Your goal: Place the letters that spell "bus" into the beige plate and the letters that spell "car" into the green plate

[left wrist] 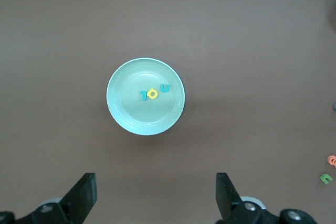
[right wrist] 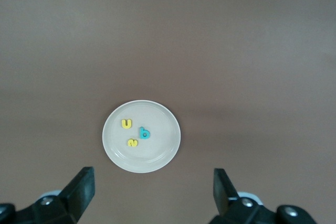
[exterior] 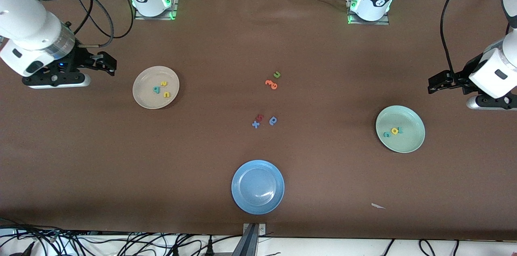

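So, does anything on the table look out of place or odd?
Only a small pale scrap lying on the table near the front edge, toward the left arm's end; it looks like litter. Some of the letters lie inside the beige plate and green plate.

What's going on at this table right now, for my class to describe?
Nothing is being handled. The beige plate holds a teal b, yellow u and yellow s; the green plate holds three letters, two teal and one yellow. The right gripper is moving, open, away from the beige plate; the left gripper waits open near the green one. Spare letters lie mid-table and the blue plate holds nothing.
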You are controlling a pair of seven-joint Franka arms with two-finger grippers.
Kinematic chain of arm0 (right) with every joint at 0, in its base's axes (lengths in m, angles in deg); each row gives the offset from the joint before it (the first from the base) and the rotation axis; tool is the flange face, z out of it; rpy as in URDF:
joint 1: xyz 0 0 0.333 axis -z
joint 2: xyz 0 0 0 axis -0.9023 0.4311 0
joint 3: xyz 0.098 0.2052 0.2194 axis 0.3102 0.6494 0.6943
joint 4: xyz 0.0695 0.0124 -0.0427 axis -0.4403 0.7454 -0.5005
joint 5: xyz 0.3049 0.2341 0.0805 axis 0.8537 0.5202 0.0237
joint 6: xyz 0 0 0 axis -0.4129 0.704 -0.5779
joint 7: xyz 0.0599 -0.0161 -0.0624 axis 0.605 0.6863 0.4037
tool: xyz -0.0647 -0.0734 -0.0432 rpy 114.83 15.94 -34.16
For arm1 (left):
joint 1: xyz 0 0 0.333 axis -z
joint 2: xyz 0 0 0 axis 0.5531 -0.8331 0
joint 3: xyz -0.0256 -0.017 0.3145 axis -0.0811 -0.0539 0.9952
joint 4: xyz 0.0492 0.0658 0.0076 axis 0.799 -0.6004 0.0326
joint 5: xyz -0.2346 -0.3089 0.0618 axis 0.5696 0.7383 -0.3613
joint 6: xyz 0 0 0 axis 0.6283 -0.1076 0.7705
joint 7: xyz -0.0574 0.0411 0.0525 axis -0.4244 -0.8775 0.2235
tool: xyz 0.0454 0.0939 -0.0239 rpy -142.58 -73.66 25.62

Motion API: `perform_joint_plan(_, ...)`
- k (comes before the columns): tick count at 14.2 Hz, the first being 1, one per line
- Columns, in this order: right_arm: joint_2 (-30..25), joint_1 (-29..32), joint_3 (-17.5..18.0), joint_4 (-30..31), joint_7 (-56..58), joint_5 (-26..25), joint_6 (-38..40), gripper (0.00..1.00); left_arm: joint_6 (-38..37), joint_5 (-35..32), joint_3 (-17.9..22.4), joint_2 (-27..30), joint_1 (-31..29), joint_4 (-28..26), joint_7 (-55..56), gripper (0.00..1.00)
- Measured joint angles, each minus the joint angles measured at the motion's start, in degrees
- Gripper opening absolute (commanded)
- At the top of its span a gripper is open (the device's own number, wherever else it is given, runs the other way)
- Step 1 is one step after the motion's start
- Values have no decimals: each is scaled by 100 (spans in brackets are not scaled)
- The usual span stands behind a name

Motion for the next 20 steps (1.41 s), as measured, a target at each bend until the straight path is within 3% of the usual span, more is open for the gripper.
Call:
perform_joint_plan(5, 135, 120, -192, -431, 265, 15, 74, 100, 3, 0, 1, 0, -1, 0, 0, 100)
perform_joint_plan(17, 181, 380, -206, -473, 342, 73, 149, 100, 4, 0, 1, -2, -1, 0, 0, 100)
perform_joint_plan(20, 181, 394, -374, -473, 342, 86, 220, 100, 4, 0, 1, -2, -1, 0, 0, 100)
